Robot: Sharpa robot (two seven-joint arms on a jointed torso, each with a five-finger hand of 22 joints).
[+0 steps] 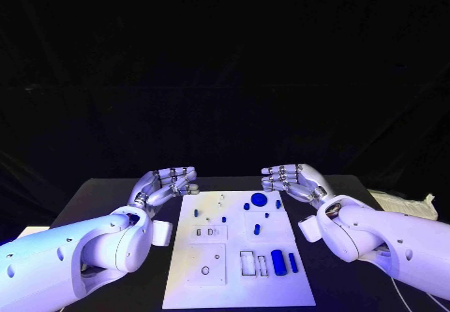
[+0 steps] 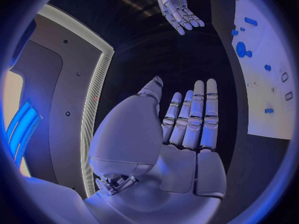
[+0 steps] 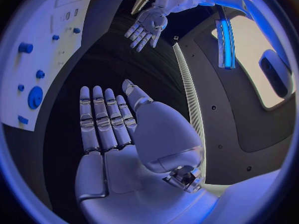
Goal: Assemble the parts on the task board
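The white task board (image 1: 239, 276) lies in the middle of the black table. On its far part sit a round blue disc (image 1: 259, 199) and a few small blue parts (image 1: 246, 206). Two longer blue parts (image 1: 277, 258) stand near its right edge. My left hand (image 1: 167, 183) hovers off the board's far left corner, palm inward, fingers partly bent, holding nothing. My right hand (image 1: 292, 180) mirrors it off the far right corner, also empty. The left wrist view has the left hand (image 2: 187, 119) beside the board (image 2: 268, 99); the right wrist view has the right hand (image 3: 106, 119) beside the board (image 3: 44, 50).
Pale papers (image 1: 408, 203) lie at the table's right edge, and a pale object (image 1: 28, 231) sits at the left edge. Bare black table (image 1: 112, 195) runs along both sides of the board.
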